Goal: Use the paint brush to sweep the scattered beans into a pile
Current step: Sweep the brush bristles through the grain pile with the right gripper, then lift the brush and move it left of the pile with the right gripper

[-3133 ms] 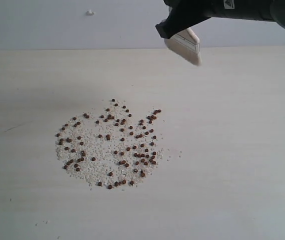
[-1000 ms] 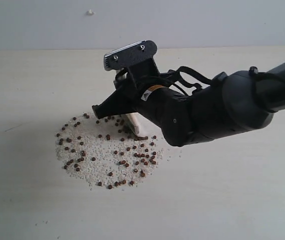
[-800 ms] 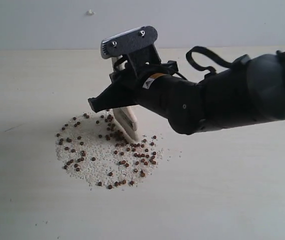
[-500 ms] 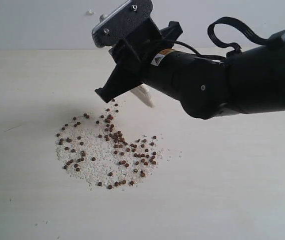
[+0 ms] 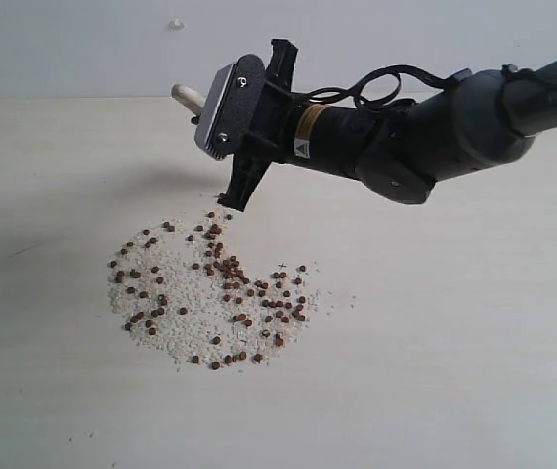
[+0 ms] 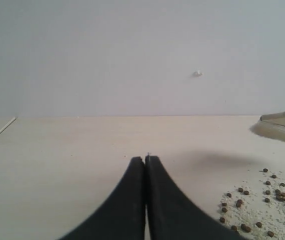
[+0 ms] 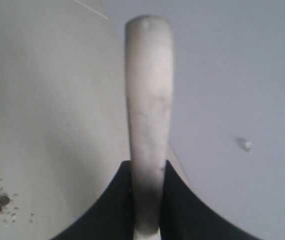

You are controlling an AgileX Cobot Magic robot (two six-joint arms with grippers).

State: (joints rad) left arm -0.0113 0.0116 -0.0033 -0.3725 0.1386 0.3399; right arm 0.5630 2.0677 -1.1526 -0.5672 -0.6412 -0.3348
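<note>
Clamped between the narrow jaws of the right gripper (image 7: 146, 172): the paint brush (image 7: 149, 95), gripped by its pale wooden handle, rounded end jutting past the fingertips. Raised above the table (image 5: 454, 371), over the wall-side rim of the beans (image 5: 222, 283). Scattered in a loose round patch among pale crumbs (image 5: 171, 327), thicker toward the middle, not heaped. Left gripper (image 6: 145, 161) pressed fully together, holding nothing, high over bare tabletop beside the patch. At that view's edge, possibly the bristles (image 6: 282, 127)

Even, soft daylight; faint shadows, wrist close-ups blurred.
</note>
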